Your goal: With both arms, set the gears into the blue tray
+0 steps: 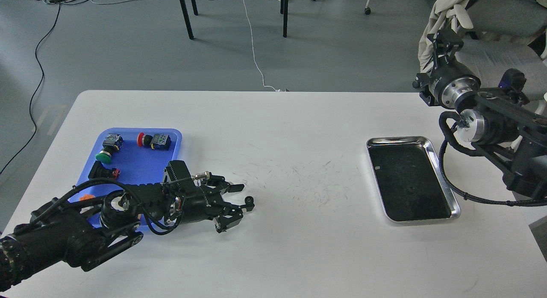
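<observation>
On the white table (pixel 273 131) the left arm (pixel 85 229) lies low, coming in from the lower left corner and crossing over the near right corner of the blue tray (pixel 130 167). Its gripper (pixel 241 197) points right, out past the tray's edge, with the two fingers spread apart. One gear (pixel 248 199), a tiny black toothed wheel, sits right at the tip of the nearer finger, on or just above the table; whether the finger touches it I cannot tell. It is outside the tray, well to the right of it.

Inside the blue tray lie several push-button switches: a green-capped one (pixel 104 156) at the far left, a red-capped one (pixel 143 139) beside a dark block (pixel 161 140) at the far edge, and another dark piece with a red spot (pixel 102 173) nearer the left rim. An orange bit (pixel 86 198) shows behind the arm's cables.

Far over on the right, a steel tray (pixel 444 178) with a dark inside rests near the table's right edge. A small speck shows on its dark floor, too small to name. The right arm (pixel 491 127) is raised above and beyond that tray, off the table's far right corner. Its gripper (pixel 446 39) points away, nearly level, seen small and dark against a pale cloth (pixel 444 11) draped on a chair, so I cannot tell if its fingers are apart or together.
</observation>
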Robot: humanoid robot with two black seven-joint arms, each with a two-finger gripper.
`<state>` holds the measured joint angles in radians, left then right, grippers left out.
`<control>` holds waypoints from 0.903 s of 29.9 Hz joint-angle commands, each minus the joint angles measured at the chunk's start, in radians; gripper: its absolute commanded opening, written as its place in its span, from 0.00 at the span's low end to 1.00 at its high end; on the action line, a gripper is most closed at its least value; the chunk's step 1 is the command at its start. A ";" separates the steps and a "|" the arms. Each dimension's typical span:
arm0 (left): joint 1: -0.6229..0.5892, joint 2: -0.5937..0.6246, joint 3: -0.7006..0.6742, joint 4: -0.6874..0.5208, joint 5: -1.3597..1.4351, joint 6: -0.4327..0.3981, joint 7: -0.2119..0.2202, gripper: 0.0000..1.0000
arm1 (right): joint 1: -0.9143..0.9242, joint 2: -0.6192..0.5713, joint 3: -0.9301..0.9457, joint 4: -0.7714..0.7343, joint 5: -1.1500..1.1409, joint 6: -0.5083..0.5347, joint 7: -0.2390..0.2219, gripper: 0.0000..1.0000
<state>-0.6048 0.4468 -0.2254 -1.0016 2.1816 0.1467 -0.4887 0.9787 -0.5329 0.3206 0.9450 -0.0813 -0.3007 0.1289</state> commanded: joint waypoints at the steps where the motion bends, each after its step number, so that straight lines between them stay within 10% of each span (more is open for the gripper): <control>1: 0.017 0.023 -0.014 -0.006 0.000 0.022 0.000 0.60 | 0.000 0.001 0.000 0.000 0.000 0.000 0.000 0.99; 27: 0.013 -0.057 -0.014 0.008 0.000 0.037 0.000 0.59 | -0.005 -0.001 -0.001 -0.002 -0.009 0.000 0.000 0.99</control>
<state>-0.5926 0.3954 -0.2405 -0.9992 2.1816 0.1840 -0.4887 0.9744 -0.5326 0.3191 0.9434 -0.0899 -0.3007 0.1304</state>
